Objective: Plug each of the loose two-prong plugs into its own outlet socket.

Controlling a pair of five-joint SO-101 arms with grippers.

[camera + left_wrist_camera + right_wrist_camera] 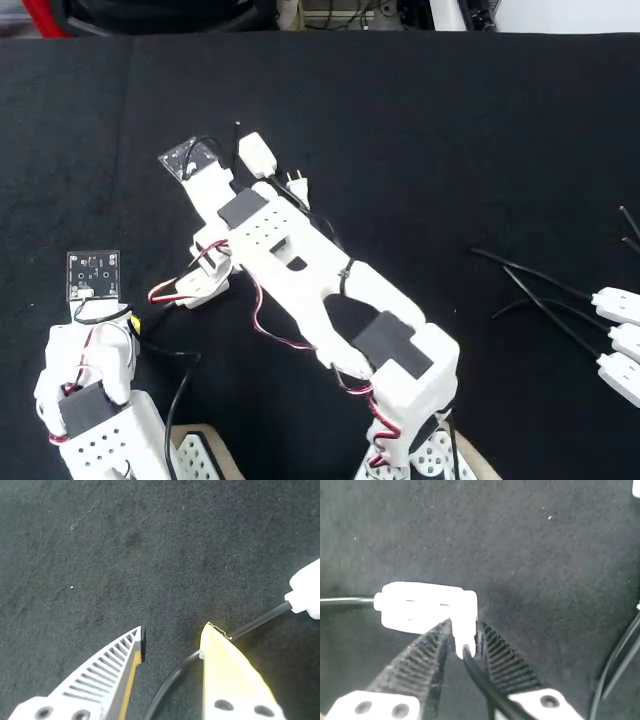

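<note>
White plug (465, 639) clamped in the right end effector (464, 628), at the socket (420, 605)
The plug touches one end of the white socket, which lies on the black tabletop (125, 555); well apart from the socket, the left end effector (173, 628) hangs spread apart over a black cable (260, 622).

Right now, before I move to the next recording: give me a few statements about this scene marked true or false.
1. The left gripper is open above the black table. True.
2. The right gripper is empty. False: it is shut on a white plug.
3. A two-prong plug lies loose beside the right arm. True.
4. The white connectors lie at the high view's left edge. False: they lie at its right edge.
</note>
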